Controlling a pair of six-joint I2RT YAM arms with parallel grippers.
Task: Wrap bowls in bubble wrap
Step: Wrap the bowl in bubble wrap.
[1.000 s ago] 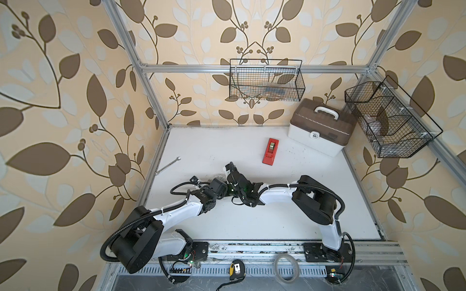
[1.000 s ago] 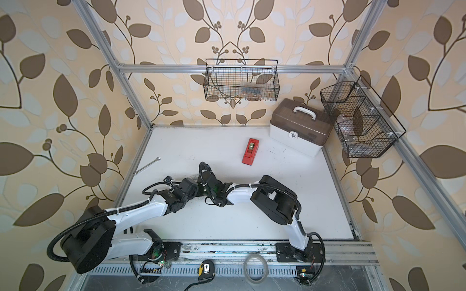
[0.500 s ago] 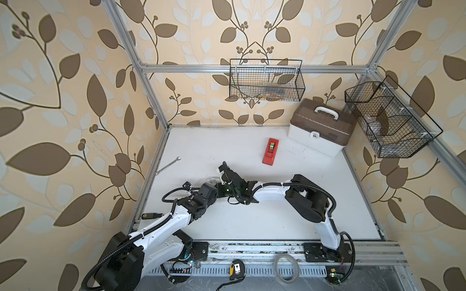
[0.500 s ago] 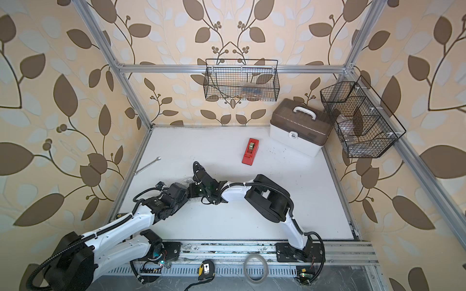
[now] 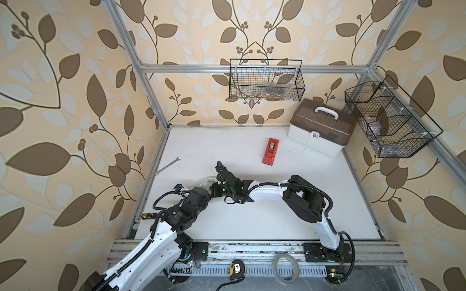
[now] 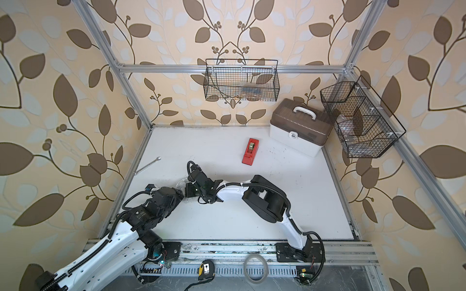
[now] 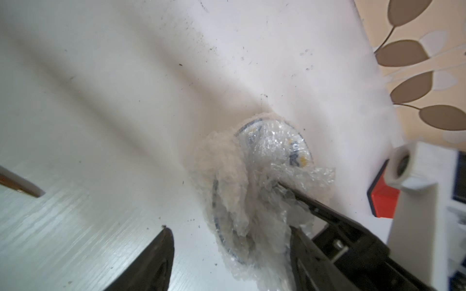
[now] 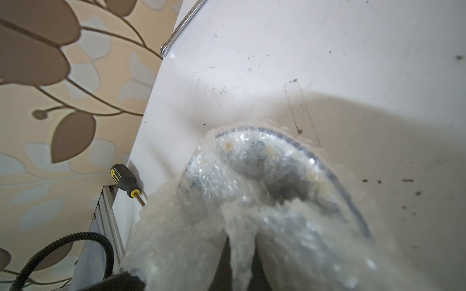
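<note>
A small white bowl [image 7: 274,146] with a blue-edged rim lies on the white table, bundled in crumpled bubble wrap [image 7: 234,191]. In both top views only a pale patch of the bowl [image 5: 208,181] shows between the two wrists. My left gripper [image 7: 229,254] is open, and the near end of the bundle reaches in between its dark fingers [image 7: 156,262]. My right gripper [image 8: 240,259] is shut on a bunched fold of the bubble wrap [image 8: 201,226]. From the left wrist its fingertips [image 7: 300,199] show pinching the wrap over the bowl.
A red tape dispenser [image 5: 270,151] and a white toolbox [image 5: 320,128] stand at the back right. A wrench [image 5: 167,165] lies by the left edge, a screwdriver [image 8: 124,181] just off it. Wire baskets [image 5: 266,80] hang on the walls.
My left gripper has opened, letting go of the wrap, and drawn back toward the front left. My right gripper has shifted left, still shut on the wrap.
</note>
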